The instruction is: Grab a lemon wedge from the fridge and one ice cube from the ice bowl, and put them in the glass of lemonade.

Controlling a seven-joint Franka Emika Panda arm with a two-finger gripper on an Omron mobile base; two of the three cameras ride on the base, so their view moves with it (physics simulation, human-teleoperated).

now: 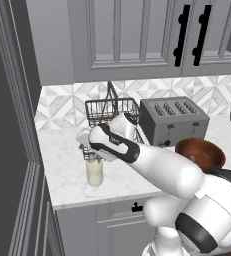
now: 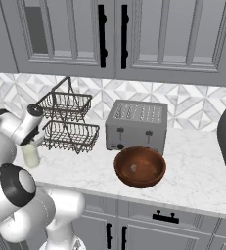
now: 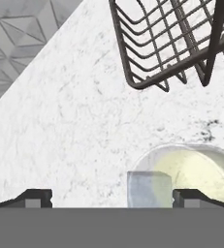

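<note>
Gripper [image 3: 111, 198] spread wide, fingertips [image 3: 33, 197] far apart at the bottom of the hand view, pinching nothing; it hangs directly above the glass of lemonade [image 1: 94, 171]; a pale translucent ice cube [image 3: 150, 189] sits between the open tips, over the near rim of the glass and its yellow liquid. Glass stands upright on the white marble counter [image 1: 62, 165], near the front edge; wire two-tier basket [image 2: 68, 122] just behind it; toaster [image 2: 138, 126] further right; ice bowl [image 2: 140, 166] in front of the toaster, well apart from the glass.
</note>
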